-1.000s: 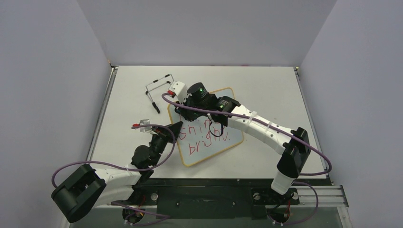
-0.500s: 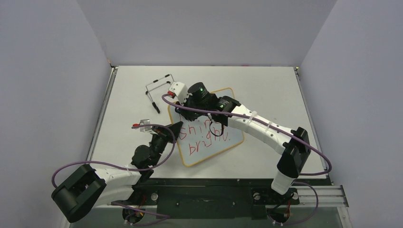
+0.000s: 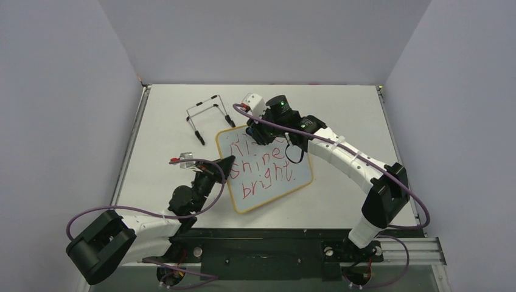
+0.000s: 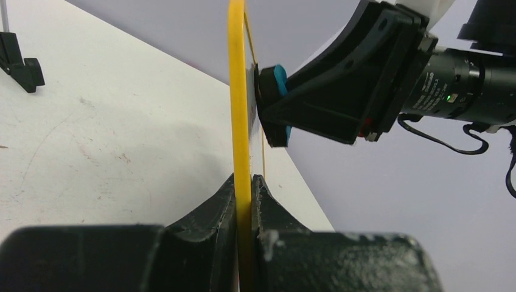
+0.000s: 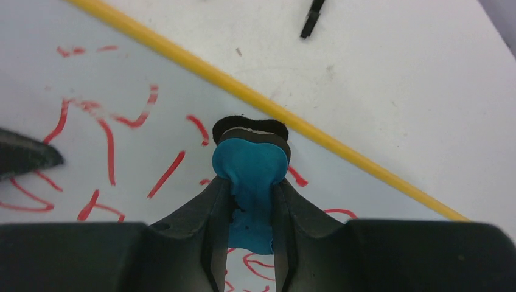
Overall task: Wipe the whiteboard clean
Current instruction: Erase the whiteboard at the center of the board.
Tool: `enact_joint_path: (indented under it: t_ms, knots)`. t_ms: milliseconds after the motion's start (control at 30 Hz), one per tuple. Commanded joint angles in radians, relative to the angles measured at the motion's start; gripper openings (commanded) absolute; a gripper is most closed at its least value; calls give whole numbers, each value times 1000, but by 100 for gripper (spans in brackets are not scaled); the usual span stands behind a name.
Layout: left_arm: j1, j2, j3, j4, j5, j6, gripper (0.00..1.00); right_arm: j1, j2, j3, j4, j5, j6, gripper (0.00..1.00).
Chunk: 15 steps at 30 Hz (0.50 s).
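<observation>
White table [image 3: 347,115], grey walls. Board [image 3: 263,193] mid table, red words on it. Left gripper [image 4: 243,182] pinches its near-left yellow edge. Right gripper [image 5: 251,182] pinches blue eraser [image 5: 251,159] against board's far end. Board looks light, stiff, slippery; best held by edge.

On the white tabletop [image 3: 365,109] I log: one red-lettered whiteboard [image 3: 268,185] at centre, one silver wire stand [image 3: 203,104] toward the far left corner.
</observation>
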Motion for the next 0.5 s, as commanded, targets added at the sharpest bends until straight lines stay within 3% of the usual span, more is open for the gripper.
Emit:
enact_joint_path:
  t_ms: [0,100,300,467]
  knots:
    - [-12,-10,23,-16,104,101,0,9,-67,-49,-57,-280,-160,0]
    - [-11,-10,18,-13,102,101,0,36,-55,-24,-69,-286,-171,0]
    - [-11,1,13,2,115,96,0,170,2,24,-71,-144,-173,0]
    - [-11,7,2,18,124,93,0,175,6,53,-48,-11,-130,0]
